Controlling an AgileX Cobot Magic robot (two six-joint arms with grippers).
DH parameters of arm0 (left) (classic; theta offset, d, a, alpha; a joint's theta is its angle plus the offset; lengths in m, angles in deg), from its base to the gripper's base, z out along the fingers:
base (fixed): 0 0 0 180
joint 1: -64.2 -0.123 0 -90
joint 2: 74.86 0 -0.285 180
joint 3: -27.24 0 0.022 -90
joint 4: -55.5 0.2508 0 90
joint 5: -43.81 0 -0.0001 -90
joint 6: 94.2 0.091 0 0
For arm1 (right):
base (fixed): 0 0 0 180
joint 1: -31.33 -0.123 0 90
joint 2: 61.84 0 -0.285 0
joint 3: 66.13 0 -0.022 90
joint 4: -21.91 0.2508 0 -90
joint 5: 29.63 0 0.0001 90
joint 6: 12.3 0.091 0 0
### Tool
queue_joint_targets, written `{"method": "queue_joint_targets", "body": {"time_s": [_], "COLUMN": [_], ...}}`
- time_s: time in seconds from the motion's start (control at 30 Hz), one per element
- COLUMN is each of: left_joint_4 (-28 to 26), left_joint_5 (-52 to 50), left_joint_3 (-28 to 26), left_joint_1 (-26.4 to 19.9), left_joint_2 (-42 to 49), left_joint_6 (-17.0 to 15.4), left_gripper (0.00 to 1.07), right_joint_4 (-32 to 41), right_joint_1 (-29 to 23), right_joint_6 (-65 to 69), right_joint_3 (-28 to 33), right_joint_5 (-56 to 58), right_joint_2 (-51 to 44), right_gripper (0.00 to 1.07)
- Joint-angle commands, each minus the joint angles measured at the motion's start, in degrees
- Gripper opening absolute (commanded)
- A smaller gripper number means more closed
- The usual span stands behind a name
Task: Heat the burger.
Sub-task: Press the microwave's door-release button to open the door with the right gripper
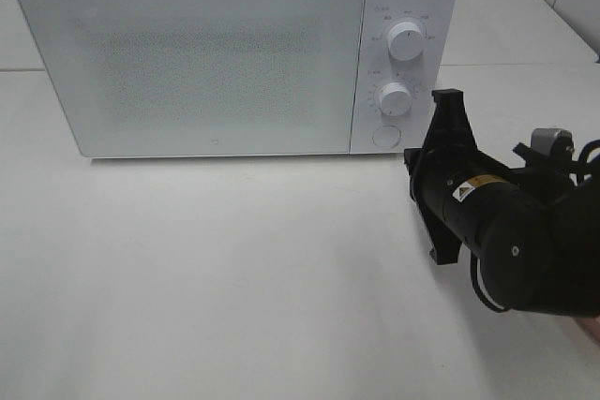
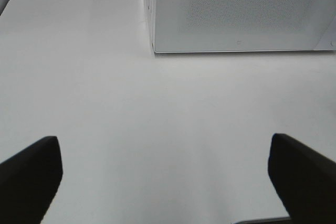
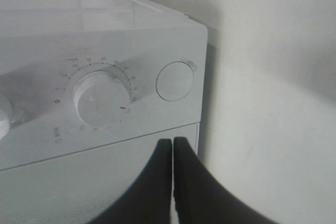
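Observation:
The burger is out of view in every frame. The white microwave (image 1: 187, 53) stands at the back of the table with its frosted door shut. It also shows in the left wrist view (image 2: 236, 9). My right gripper (image 3: 172, 142) is shut and empty, its tips close in front of the control panel, below the lower dial (image 3: 102, 96) and the round door button (image 3: 176, 81). In the high view the right gripper (image 1: 417, 168) sits just right of the button (image 1: 385, 136). My left gripper (image 2: 164, 148) is open and empty above the bare table; the high view does not show it.
The upper dial (image 1: 405, 40) and lower dial (image 1: 395, 98) sit on the microwave's right panel. The white table (image 1: 234, 259) spreads in front of the microwave. The right arm's black body (image 1: 525, 241) fills the right front corner.

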Motion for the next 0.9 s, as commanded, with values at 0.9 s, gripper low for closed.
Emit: {"method": "queue_joint_targets", "body": {"time_s": [0.9], "left_joint_4": [-0.06], "left_joint_5": [-0.52], "left_joint_3": [0.11], "left_joint_1": [0.11], "left_joint_2": [1.26], "left_joint_6": [0.06], "left_gripper": [1.00], "right_joint_4": [-9.57], "right_joint_1": [7.16], "right_joint_6": [5.79], "right_joint_3": [-14.04], "right_joint_5": [4.01], "right_joint_2": [12.43], "right_gripper": [0.00]}}
